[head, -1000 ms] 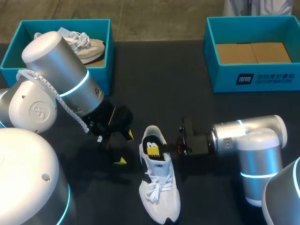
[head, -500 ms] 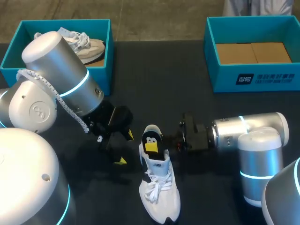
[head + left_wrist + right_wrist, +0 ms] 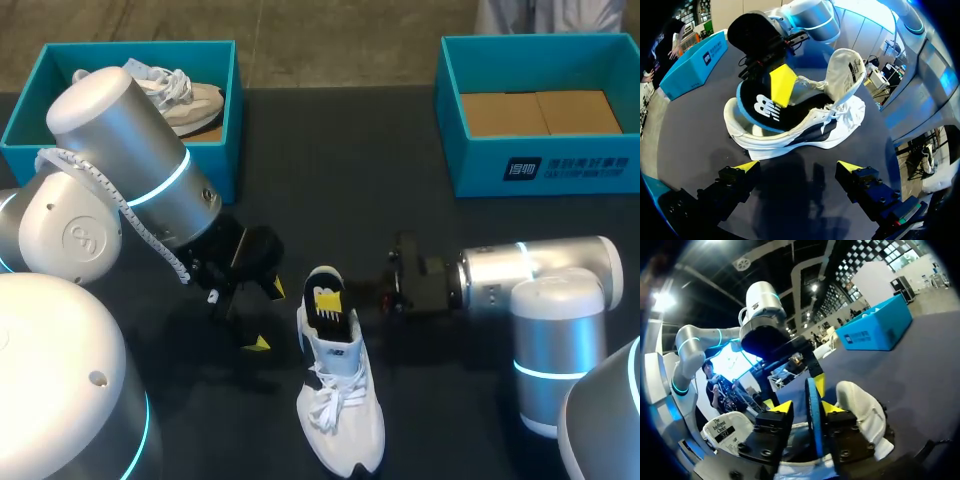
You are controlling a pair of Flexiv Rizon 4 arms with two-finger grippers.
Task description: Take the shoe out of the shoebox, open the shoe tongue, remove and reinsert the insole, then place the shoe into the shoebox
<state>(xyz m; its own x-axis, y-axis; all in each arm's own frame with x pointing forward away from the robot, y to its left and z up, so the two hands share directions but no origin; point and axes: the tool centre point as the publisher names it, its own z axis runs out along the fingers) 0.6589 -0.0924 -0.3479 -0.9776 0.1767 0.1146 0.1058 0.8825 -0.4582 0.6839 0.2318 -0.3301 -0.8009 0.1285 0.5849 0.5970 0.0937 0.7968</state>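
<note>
Right tool (image 3: pixel 331 302) grips insole (image 3: pixel 318 284) upright in shoe (image 3: pixel 346 412).

place: robot lab | cues: left arm (image 3: pixel 130 160), right arm (image 3: pixel 530 275), teal shoebox (image 3: pixel 480 170), table (image 3: pixel 330 170)

The white shoe (image 3: pixel 345 420) sits upright, its tongue (image 3: pixel 845 70) folded back open. A black, blue-edged insole (image 3: pixel 754 111) stands half out of its heel. The empty teal shoebox (image 3: pixel 480 165) lies well beyond the shoe.

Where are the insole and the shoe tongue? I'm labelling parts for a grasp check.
insole (image 3: pixel 759 111): left wrist view, on its black upper face.
shoe tongue (image 3: pixel 841 74): left wrist view, on its white inner side.
</note>
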